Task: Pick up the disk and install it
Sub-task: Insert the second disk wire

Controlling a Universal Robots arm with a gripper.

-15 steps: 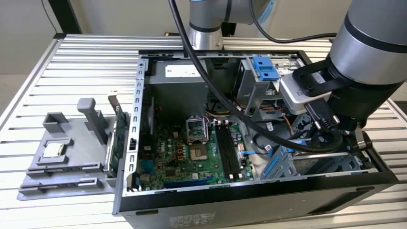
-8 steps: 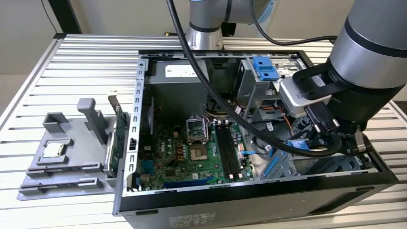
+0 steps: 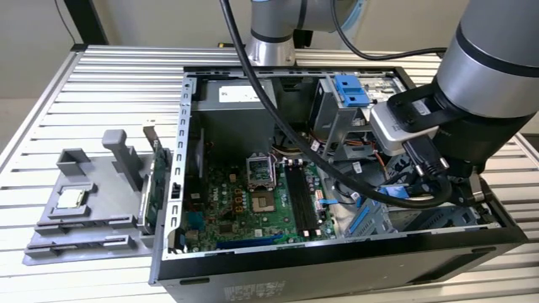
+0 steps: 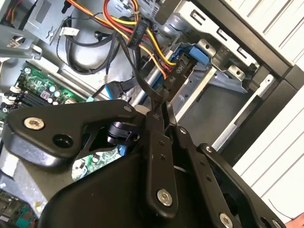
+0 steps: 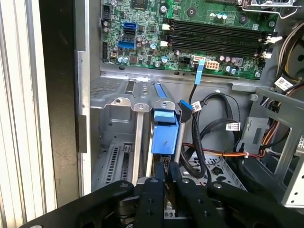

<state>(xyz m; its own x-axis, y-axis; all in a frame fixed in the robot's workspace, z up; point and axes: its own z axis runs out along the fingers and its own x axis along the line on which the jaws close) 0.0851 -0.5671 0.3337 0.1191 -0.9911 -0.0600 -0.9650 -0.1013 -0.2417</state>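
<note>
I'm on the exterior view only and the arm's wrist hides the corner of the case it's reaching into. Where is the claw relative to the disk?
Observer: In the first wrist view, the disk stands on edge in the metal drive bay, and the claw is right at its near end.
Operator: Any cables crowding it?
Observer: A black cable with a blue plug hangs just beside the disk's blue frame.
Operator: Anything else near the claw?
Observer: In the second wrist view, red, yellow and orange wires end in a black connector close to the claw's tip.
</note>
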